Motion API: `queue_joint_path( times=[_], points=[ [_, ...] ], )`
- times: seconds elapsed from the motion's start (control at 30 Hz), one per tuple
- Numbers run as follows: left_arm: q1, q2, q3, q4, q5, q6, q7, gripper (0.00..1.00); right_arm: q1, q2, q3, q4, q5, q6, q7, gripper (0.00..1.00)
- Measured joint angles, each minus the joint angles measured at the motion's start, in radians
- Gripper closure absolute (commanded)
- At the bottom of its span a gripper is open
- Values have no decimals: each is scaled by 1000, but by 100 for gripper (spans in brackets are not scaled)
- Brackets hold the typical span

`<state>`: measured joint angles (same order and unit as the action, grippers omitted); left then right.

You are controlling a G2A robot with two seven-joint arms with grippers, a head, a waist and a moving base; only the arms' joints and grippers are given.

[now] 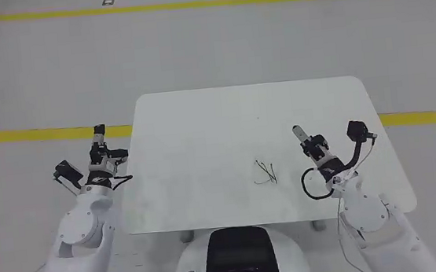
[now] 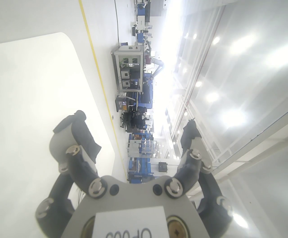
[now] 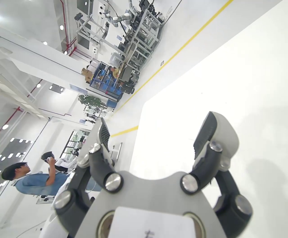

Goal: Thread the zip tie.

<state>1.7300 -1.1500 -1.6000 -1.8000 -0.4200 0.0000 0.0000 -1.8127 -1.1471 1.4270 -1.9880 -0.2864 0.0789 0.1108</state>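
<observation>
The left gripper (image 2: 135, 122) has its fingers (image 2: 76, 135) spread wide with nothing between them. It hangs just off the left edge of the tabletop (image 1: 202, 130). The right gripper (image 3: 156, 120) is just as wide and empty, above the right part of the tabletop. The zip tie (image 1: 265, 172) lies flat near the front edge, between the two arms, nearer the right gripper but apart from both. It shows as thin dark strands crossing, long axis roughly far-to-near, slightly slanted. Which end is the head cannot be told.
</observation>
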Motion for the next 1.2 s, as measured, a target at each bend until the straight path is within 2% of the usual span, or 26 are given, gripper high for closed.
queue_joint_path(
  times=[0.37,0.43,0.57,0.67,0.77,1.2],
  points=[
    [0,0,0,0,0,0,0,0,5,2,-7,-6,-8,-6,9,0],
    [0,0,0,0,0,0,0,0,21,4,-28,-11,-67,-5,52,0],
    [0,0,0,0,0,0,0,0,65,4,-94,1,-222,60,146,0],
    [0,0,0,0,0,0,0,0,92,1,-140,16,-286,100,186,0],
    [0,0,0,0,0,0,0,0,107,1,-162,26,-331,103,224,0],
    [0,0,0,0,0,0,0,0,111,2,-175,26,-353,98,237,0]
  ],
)
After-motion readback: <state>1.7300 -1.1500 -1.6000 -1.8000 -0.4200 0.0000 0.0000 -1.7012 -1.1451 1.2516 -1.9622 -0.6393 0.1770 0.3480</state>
